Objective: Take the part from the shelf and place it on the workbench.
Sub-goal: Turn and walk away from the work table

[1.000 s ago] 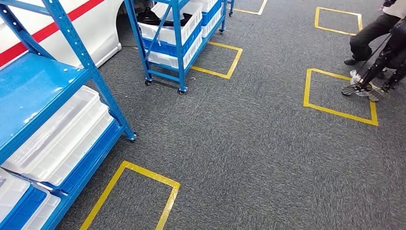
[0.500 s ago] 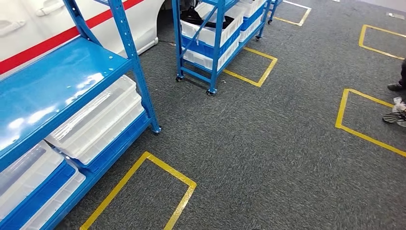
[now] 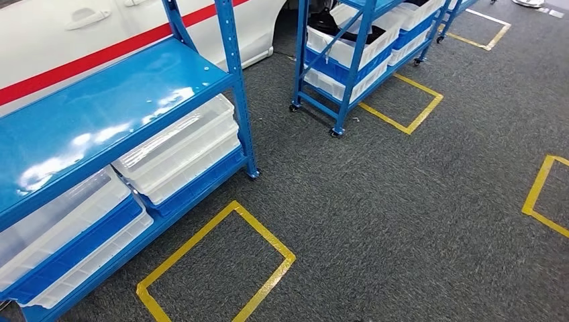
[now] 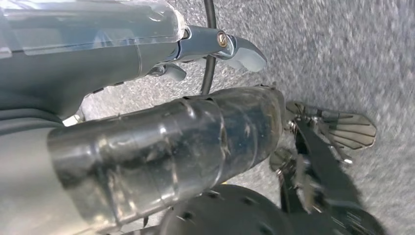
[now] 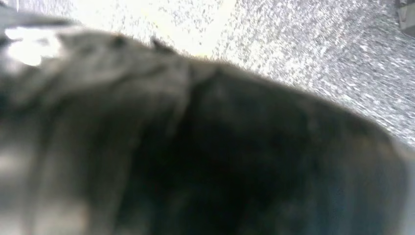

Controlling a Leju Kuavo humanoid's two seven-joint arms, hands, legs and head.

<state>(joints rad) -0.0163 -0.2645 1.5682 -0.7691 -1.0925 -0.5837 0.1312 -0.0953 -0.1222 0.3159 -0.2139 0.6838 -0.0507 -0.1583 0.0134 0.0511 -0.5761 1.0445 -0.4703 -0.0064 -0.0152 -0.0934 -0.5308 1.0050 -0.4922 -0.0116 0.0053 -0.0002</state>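
Step in hand: a judgement only; the head view faced the blue shelf [image 3: 121, 100] and carpet, with no workbench in it, which fitted either standing at the shelving to fetch the part or standing there with the part already set down elsewhere
Next move: not settled by these views; any reach would first call for squaring up to the right bin and lifting an arm from its hanging pose
Part: not identified with certainty; a dark item [image 3: 327, 21] lay in a white bin [image 3: 349, 47] on the wheeled rack [image 3: 349, 77] beyond, too small to name
Near shelf: its top level shone bare blue, clear trays [image 3: 181, 147] sat on the level below
Left hand [image 4: 161, 112]: hung over the carpet, fingers straight and apart, nothing in it
Right hand [image 5: 195, 147]: a dark blur close to the lens; could not tell its state
Part relative to hands: if the dark item was it, well apart from both hands
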